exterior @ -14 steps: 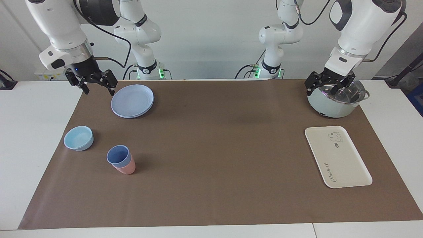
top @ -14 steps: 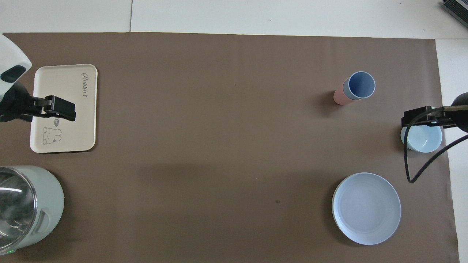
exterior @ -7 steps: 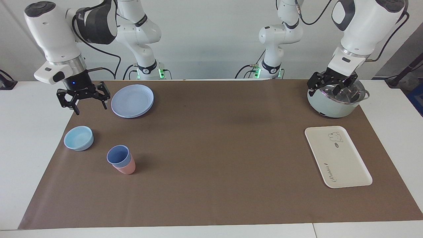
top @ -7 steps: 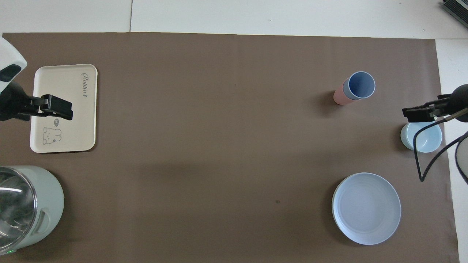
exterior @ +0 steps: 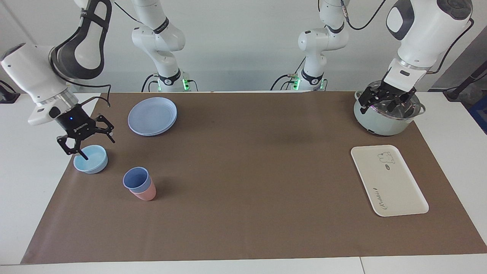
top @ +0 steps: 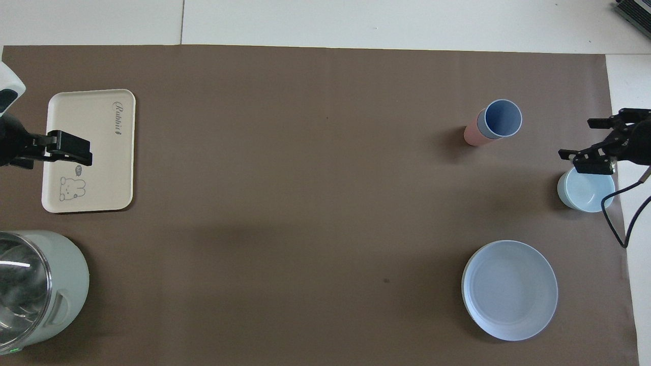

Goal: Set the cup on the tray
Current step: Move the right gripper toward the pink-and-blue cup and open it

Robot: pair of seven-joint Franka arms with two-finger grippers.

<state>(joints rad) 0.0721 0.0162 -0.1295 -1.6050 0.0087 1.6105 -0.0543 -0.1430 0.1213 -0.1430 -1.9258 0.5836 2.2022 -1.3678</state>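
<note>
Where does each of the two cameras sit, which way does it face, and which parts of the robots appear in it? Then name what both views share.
Facing view: high across the table, looking at the robots; shows both arms, cut off at the top, the right gripper over the bowl, the left gripper over the pot.
Overhead view: above the robots' end, looking steeply down; shows only the grippers at the edges.
Shared: the cup, tray, plate, bowl and pot.
</note>
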